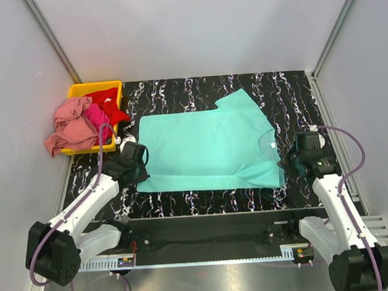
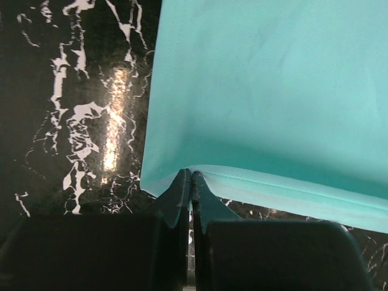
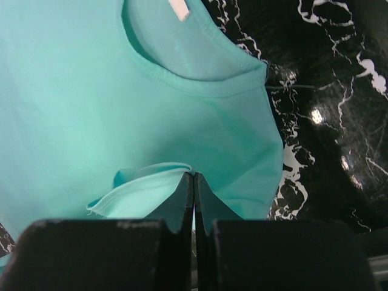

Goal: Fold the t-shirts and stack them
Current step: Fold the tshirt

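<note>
The turquoise-teal t-shirt (image 1: 207,145) lies spread on the black marbled table, collar to the right. My left gripper (image 1: 138,167) is shut on its hem at the near left corner (image 2: 190,172); the hem (image 2: 291,191) lifts a little there. My right gripper (image 1: 289,163) is shut on the near right sleeve edge (image 3: 145,188), which curls up at the fingertips; the collar (image 3: 188,82) with a white tag lies beyond it. The salmon pink shirt (image 1: 71,126), the magenta shirt (image 1: 97,116) and the red shirt (image 1: 107,101) sit bunched in the yellow bin (image 1: 93,88).
The yellow bin stands at the table's far left corner, the pink shirt hanging over its left rim. Grey walls close in on three sides. Bare marbled table (image 1: 178,94) shows beyond the shirt and along the near edge (image 1: 210,200).
</note>
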`<state>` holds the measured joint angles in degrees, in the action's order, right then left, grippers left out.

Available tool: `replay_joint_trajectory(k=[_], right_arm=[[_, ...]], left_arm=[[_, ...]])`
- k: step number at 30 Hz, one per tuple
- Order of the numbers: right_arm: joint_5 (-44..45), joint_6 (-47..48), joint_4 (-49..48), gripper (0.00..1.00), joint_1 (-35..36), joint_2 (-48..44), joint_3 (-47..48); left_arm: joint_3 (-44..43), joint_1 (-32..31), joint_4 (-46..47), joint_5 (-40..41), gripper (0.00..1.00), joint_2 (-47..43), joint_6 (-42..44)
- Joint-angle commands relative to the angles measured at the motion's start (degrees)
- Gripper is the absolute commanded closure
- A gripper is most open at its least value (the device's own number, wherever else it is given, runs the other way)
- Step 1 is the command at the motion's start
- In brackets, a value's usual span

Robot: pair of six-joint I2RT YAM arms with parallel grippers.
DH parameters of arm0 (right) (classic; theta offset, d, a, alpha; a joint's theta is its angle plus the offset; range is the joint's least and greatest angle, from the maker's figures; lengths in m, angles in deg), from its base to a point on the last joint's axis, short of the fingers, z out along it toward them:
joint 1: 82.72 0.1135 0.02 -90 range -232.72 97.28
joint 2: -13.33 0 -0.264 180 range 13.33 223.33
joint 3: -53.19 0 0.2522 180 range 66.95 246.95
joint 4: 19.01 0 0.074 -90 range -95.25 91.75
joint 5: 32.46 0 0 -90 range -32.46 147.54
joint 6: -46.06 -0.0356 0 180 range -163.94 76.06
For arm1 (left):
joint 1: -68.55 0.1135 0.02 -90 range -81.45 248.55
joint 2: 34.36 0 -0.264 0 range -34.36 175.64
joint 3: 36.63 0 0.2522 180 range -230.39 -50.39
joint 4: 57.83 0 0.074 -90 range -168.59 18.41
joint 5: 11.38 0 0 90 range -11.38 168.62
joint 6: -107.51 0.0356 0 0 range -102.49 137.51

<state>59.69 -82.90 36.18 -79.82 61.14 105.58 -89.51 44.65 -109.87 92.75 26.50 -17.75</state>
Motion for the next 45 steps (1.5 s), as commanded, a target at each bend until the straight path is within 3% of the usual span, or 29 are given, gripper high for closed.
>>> replay_joint_trajectory(k=[1,9,22,41,45], right_arm=[[1.29,4.59,-6.26,1.0,0.18,1.58,4.26],[-4.52,10.65,-13.03,1.0,0.27,6.94,6.98],[-7.95,13.82,-31.49,1.0,0.27,16.17,3.2],[-4.26,19.27,-35.89,1.0,0.27,26.45,5.31],[-4.96,19.8,-35.98,1.0,0.27,28.56,6.63]], left_arm=[[-2.28,0.17,0.05,5.47,1.0,0.74,-0.86],[-5.89,0.26,1.28,7.05,1.0,6.28,-0.24],[-10.1,0.35,3.3,8.02,1.0,16.91,-0.24],[-15.29,1.58,2.25,10.83,1.0,26.33,0.11],[-16.08,1.84,2.25,10.92,0.96,27.46,0.46]])
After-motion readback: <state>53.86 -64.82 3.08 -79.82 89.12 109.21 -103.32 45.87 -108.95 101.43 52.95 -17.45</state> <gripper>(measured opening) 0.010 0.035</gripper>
